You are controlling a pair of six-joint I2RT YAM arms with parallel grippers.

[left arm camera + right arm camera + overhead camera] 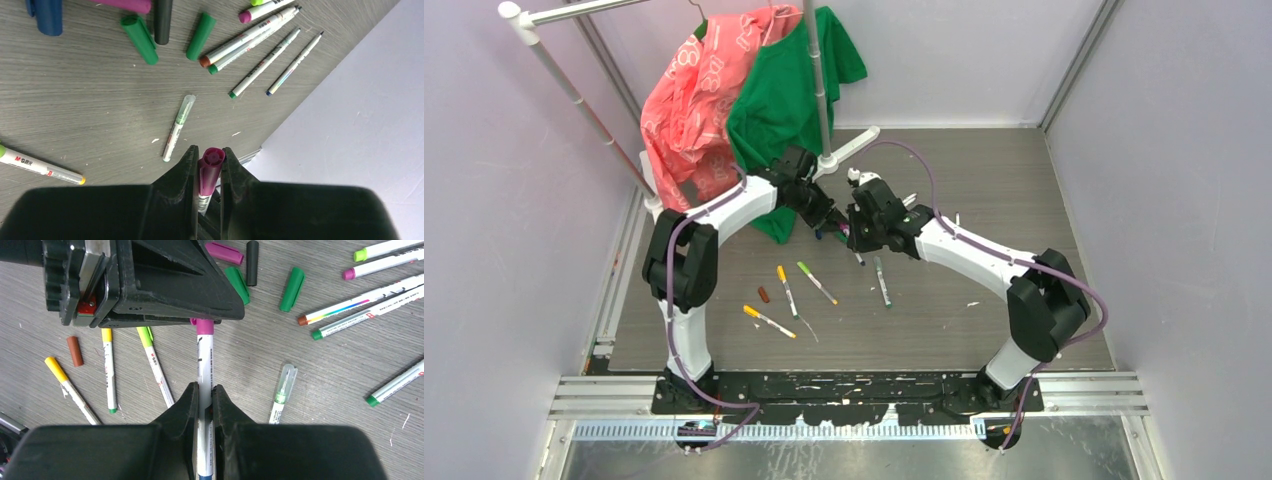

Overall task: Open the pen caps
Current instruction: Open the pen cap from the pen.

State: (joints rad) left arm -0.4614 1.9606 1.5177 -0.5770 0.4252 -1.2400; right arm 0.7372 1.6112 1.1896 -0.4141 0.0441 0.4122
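Note:
My left gripper (207,157) is shut on the magenta cap (210,170) of a pen. My right gripper (202,390) is shut on the same pen's white barrel (205,360). The two grippers meet above the table's middle, left (829,222) and right (852,228). The cap (204,326) still sits on the barrel, right under the left gripper's body. Loose caps lie on the table: two green (140,39) (201,36), black (163,20), blue (47,15), magenta (224,252) and brown (75,351).
Several pens lie scattered: a yellow-capped one (70,387), a light-green one (155,362), one with a clear cap (281,392), and a bunch at the right (360,305). A clothes rack pole (819,80) with pink and green shirts (754,100) stands behind.

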